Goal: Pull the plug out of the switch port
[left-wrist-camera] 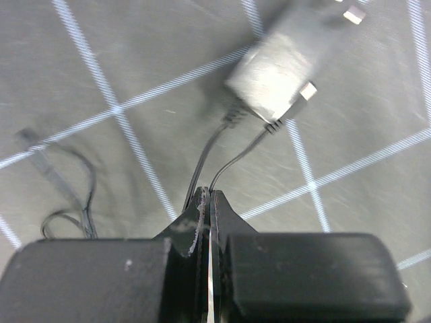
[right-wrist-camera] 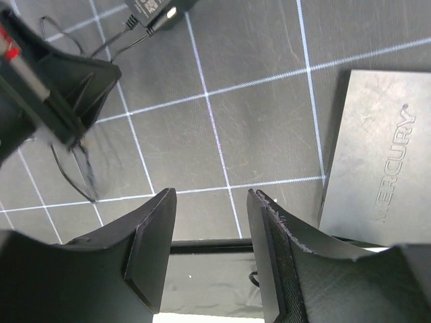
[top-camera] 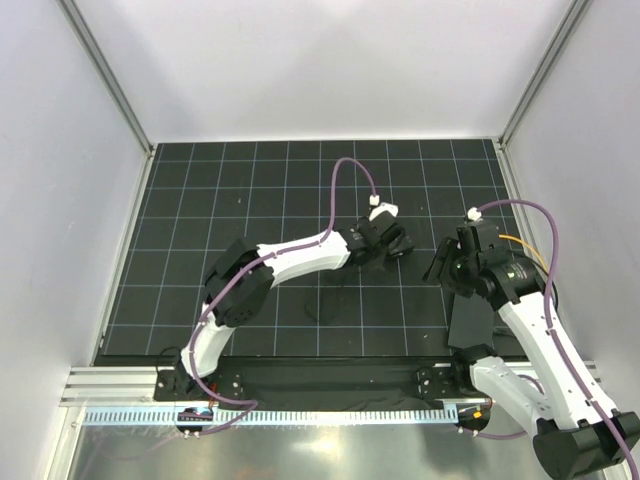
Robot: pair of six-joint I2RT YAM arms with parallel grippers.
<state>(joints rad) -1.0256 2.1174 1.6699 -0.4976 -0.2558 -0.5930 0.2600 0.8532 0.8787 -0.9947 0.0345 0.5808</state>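
Observation:
The switch [right-wrist-camera: 377,161] is a flat black box marked MERCURY, lying on the mat at the near right [top-camera: 470,322]. No cable shows in its visible edges. My right gripper [right-wrist-camera: 209,198] is open and empty, above the mat just left of the switch [top-camera: 445,266]. My left gripper [left-wrist-camera: 207,195] is shut on thin black wire [left-wrist-camera: 229,158] that leads to the small adapter block [left-wrist-camera: 279,64], just ahead of it. It sits mid-table [top-camera: 390,243]. A thin cable end [left-wrist-camera: 32,142] lies on the mat; I cannot tell if it is the plug.
Loose loops of thin black wire [right-wrist-camera: 77,171] lie on the gridded mat [top-camera: 260,200] between the arms. The adapter [right-wrist-camera: 158,10] and left gripper [right-wrist-camera: 54,87] show at the top left of the right wrist view. White walls surround the mat.

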